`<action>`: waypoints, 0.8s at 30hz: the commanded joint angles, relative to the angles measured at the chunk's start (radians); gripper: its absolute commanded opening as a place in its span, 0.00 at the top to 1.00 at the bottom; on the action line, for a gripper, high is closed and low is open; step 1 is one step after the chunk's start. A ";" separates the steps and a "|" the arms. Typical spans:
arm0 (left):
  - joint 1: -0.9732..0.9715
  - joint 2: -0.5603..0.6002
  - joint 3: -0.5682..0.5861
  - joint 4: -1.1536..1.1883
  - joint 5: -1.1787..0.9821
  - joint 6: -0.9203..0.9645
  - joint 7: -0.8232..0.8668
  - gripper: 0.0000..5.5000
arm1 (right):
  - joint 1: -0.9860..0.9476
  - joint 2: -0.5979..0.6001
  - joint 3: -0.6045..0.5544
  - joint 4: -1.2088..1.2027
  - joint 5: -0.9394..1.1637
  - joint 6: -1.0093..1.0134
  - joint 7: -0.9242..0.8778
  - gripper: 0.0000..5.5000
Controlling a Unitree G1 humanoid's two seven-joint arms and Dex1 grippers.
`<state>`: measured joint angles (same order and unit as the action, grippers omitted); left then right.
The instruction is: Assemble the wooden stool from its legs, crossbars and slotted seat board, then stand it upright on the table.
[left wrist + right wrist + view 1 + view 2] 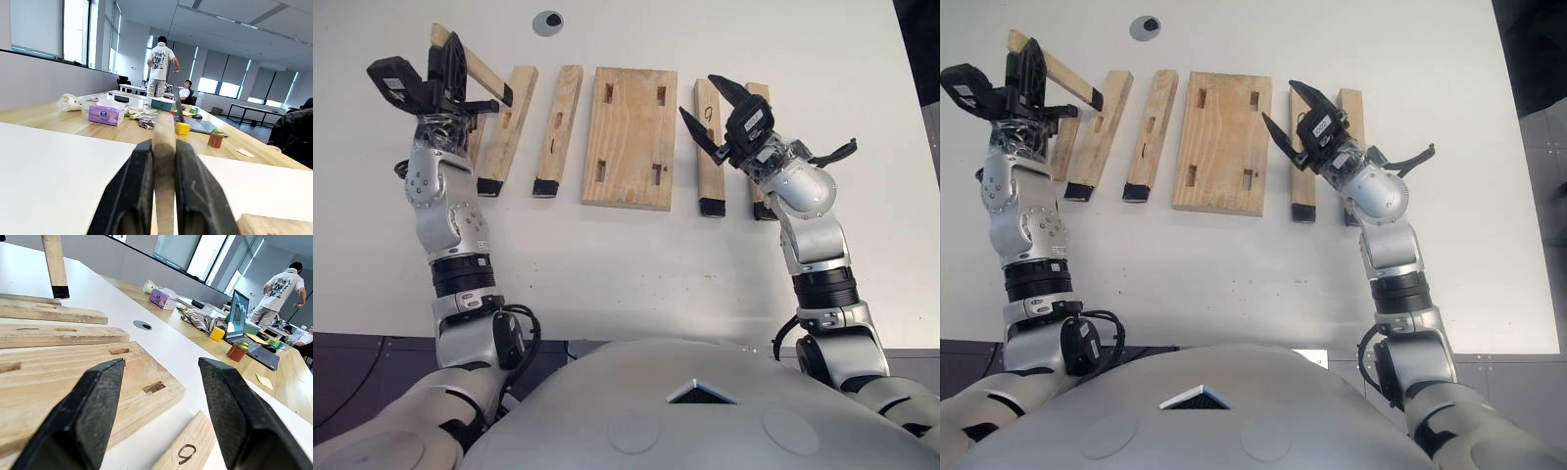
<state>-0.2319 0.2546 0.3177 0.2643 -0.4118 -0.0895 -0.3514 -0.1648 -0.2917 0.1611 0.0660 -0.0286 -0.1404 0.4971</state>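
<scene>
The slotted seat board (628, 137) lies flat in the middle of the white table (636, 264). Two black-tipped legs (509, 127) (558, 142) lie to its left. On its right lies a leg marked 9 (710, 162), with another leg partly hidden behind my right arm. My left gripper (445, 69) is shut on a black-tipped wooden bar (484, 76), held tilted above the table at the far left; the left wrist view shows the bar (164, 147) clamped between the fingers. My right gripper (710, 113) hovers open over the marked leg (188, 450), beside the board (73, 382).
A grey round grommet (547, 22) is set in the table behind the parts. The table's front edge runs near my body and its right edge (922, 147) is close to the right arm. Another wooden piece (1065, 147) lies under my left gripper.
</scene>
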 commanded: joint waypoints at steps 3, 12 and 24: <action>0.001 0.012 -0.005 0.082 0.041 -0.044 -0.016 0.93 | -0.006 -0.011 0.000 0.007 -0.010 0.003 0.000 0.50; 0.038 0.018 -0.036 0.103 0.089 -0.062 -0.044 0.93 | -0.016 -0.016 0.008 0.028 -0.021 0.000 0.011 0.50; 0.087 0.061 -0.050 0.032 0.120 0.009 -0.023 0.93 | -0.003 -0.013 0.017 0.035 -0.041 -0.019 0.003 0.50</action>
<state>-0.1634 0.3000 0.2787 0.2787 -0.3118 -0.1159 -0.3782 -0.1654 -0.2914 0.1681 0.0938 -0.0578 -0.1511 0.4979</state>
